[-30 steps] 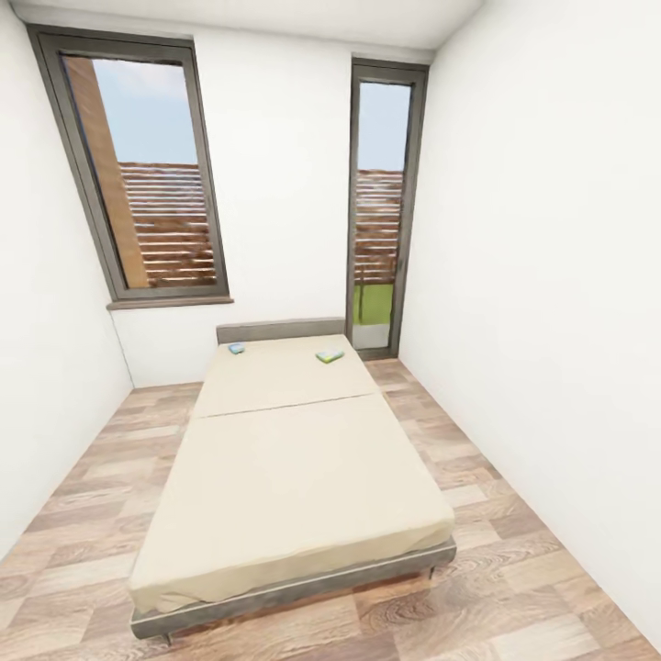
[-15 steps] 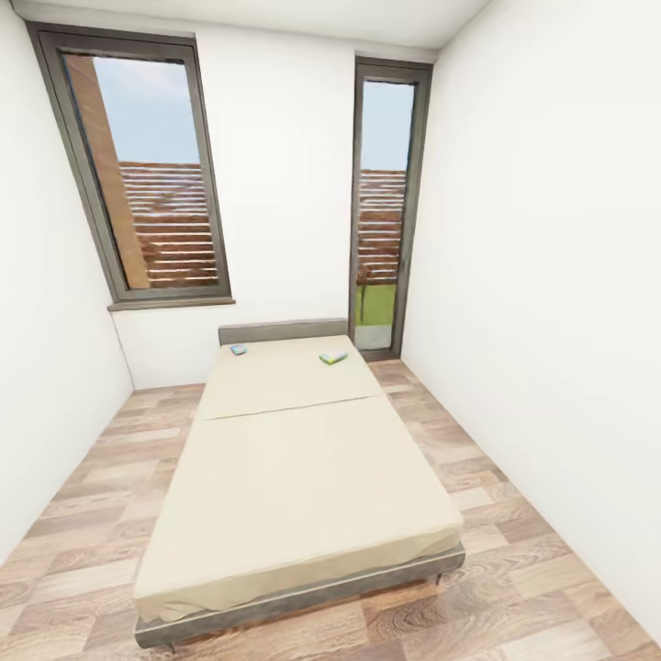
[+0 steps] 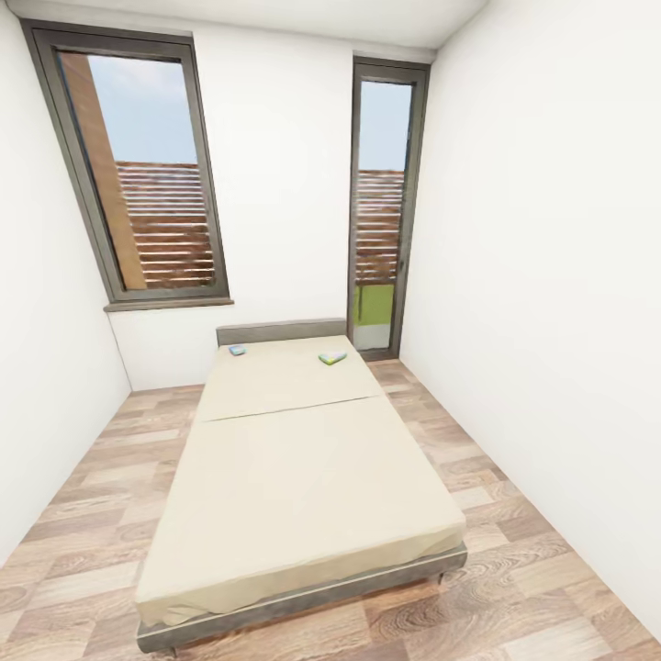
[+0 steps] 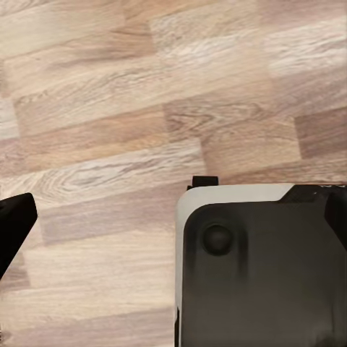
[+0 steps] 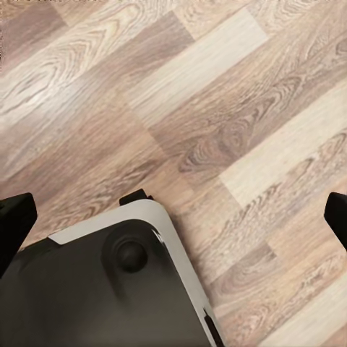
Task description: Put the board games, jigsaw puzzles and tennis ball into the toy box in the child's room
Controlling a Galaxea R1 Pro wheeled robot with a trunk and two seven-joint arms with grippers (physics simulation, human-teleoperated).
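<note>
The bed (image 3: pixel 294 477), with a beige mattress and a grey frame, fills the middle of the child's room in the head view. Two board games lie near its headboard: a small blue one (image 3: pixel 238 350) at the left and a green-white one (image 3: pixel 331 357) at the right. The table, toy box, jigsaw puzzles and tennis ball are out of view. My left gripper (image 4: pixel 173 224) and right gripper (image 5: pixel 173 224) hang over the wood floor above my dark base. Their black fingertips (image 5: pixel 14 224) sit far apart at the picture edges, with nothing between them.
White walls close in on both sides of the bed. Two tall dark-framed windows (image 3: pixel 151 174) stand in the far wall. Strips of plank floor (image 3: pixel 514 514) run along the bed's left and right sides. My base (image 4: pixel 260 275) shows in both wrist views.
The whole head view has shifted slightly, so the camera has moved a little. The bed and the two games on it lie as before.
</note>
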